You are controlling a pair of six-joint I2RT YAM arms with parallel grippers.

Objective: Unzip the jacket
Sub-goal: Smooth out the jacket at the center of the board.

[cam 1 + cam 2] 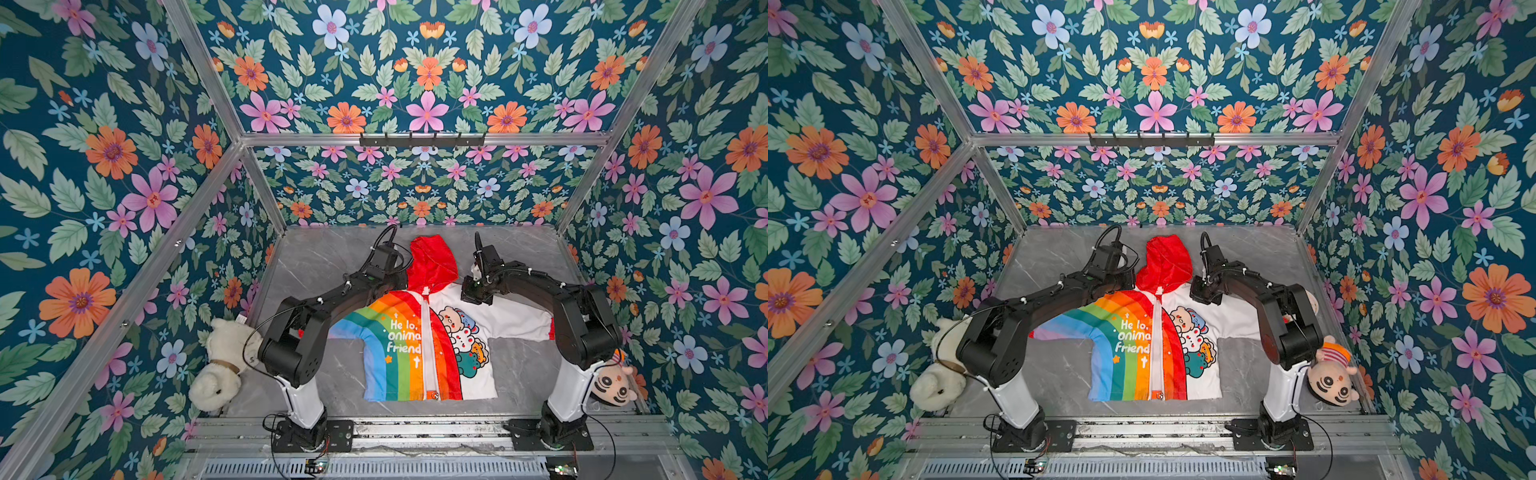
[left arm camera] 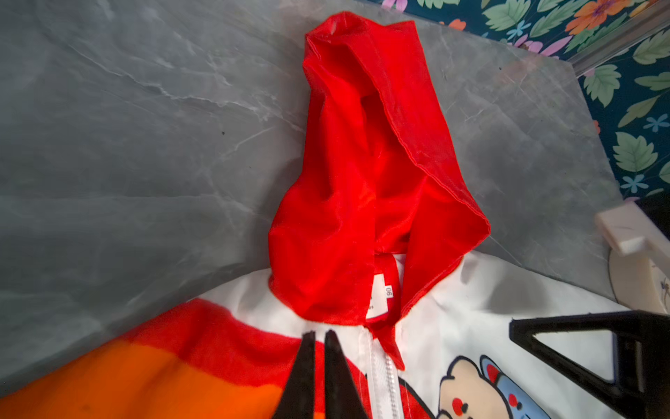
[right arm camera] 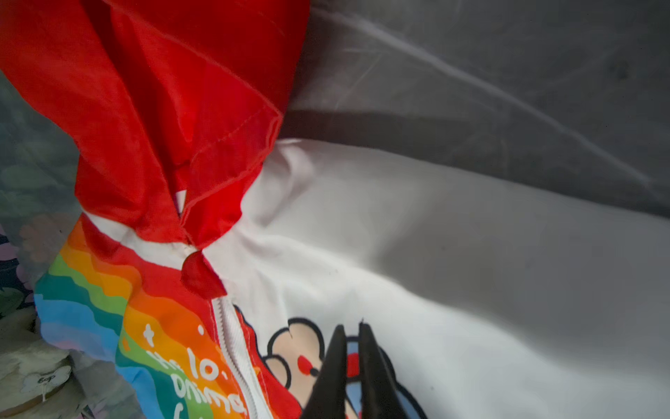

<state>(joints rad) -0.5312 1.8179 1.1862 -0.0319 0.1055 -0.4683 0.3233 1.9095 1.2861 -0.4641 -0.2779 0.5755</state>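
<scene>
Red-hooded, half rainbow stripes, half white with cartoon animals, the thin jacket lay flat mid-way along the grey counter, hood toward its far edge, white zipper done up. The left gripper and right gripper were each pressed together at its shoulders; whether they pinched cloth, I couldn't tell. Light, slippery stuff, I reckoned: hold the collar beside the zipper's top.

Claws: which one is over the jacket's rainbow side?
The left claw: its tips sit over red and orange stripes of the jacket. The right claw is over the white side with cartoon animals.
</scene>
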